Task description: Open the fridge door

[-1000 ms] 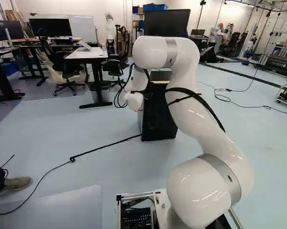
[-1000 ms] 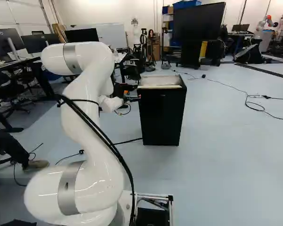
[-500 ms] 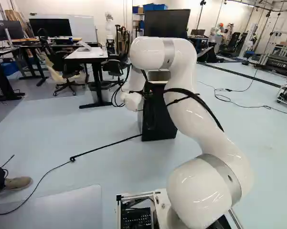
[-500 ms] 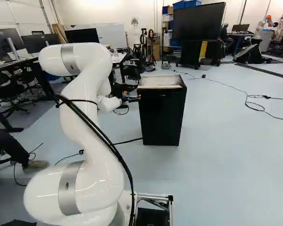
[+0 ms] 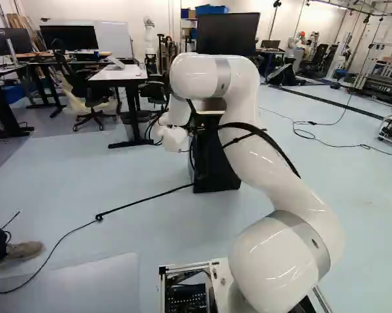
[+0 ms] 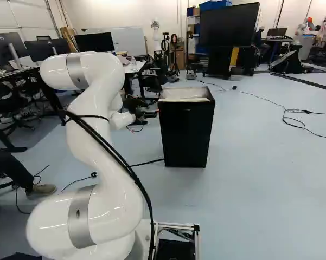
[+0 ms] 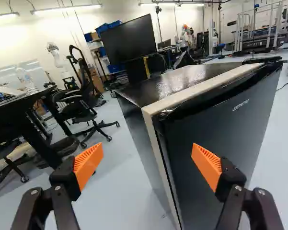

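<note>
Pincer [image 7: 146, 155]: released, spread wide, presumably to straddle door [image 7: 225, 139] edge. Fridge [image 7: 182, 79]: upright, door apparently closed, corner toward pincer, edge approachable.

The glossy white arm [image 6: 85, 149] has rounded joints [image 6: 48, 225], grey bands [image 6: 80, 216] and black cables [image 6: 117, 155], and its black tool [image 6: 152, 114] has ribbed orange pads [image 7: 88, 165] and silver screws [image 7: 238, 188].

fridge door [image 7: 230, 134]: one pale printed word (rather small) | far machine [image 7: 259, 44]: pale letters
</note>
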